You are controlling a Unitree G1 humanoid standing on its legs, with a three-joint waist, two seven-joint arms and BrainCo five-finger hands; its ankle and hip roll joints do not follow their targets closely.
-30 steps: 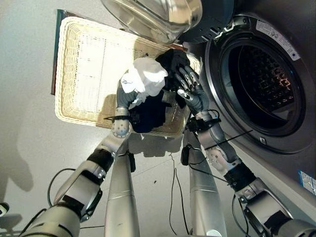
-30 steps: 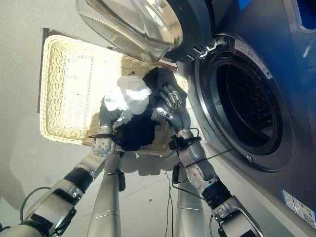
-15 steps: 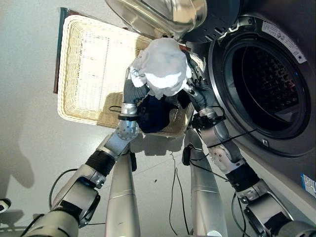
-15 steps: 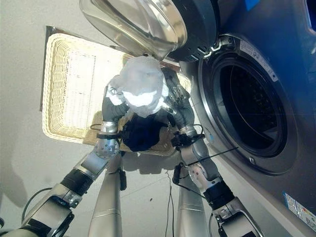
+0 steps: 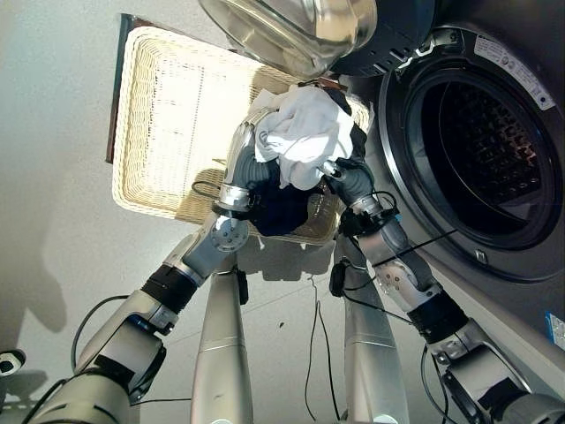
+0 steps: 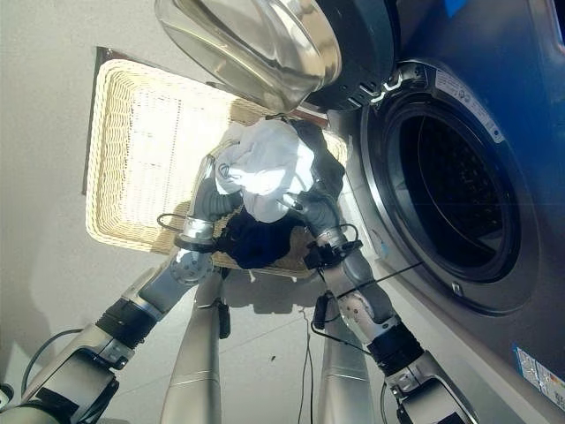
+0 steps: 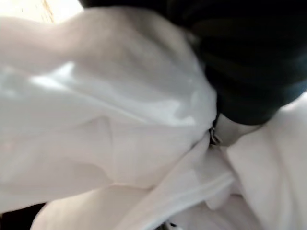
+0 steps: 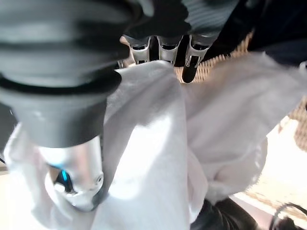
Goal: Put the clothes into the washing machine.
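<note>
You have a bundle of white cloth (image 5: 305, 132) held up between your two hands, just above the near corner of the wicker basket (image 5: 168, 124). Some dark clothes (image 5: 282, 208) lie in the basket right under the bundle. The open drum (image 5: 481, 146) of the washing machine is beside the basket, on your right side, and its glass door (image 5: 291, 31) hangs open over the basket's far edge.

Your right hand (image 8: 163, 48) has its fingers lying fairly straight against the white cloth, with the thumb pushing in from the side. It props the bundle more than it grabs it. Your left hand (image 5: 252, 146) is tucked into the cloth, so I cannot tell how its fingers sit.

To do this step well, keep both hands pushed gently toward each other so the bundle does not slip out. A loose tail of cloth hangs down toward the basket, and it may catch on the rim of the drum. Lift the bundle a bit higher than the basket, then swing it sideways toward the drum. Stay low enough to miss the glass door. Go slow, and get the whole bundle well inside the drum before you let go.
</note>
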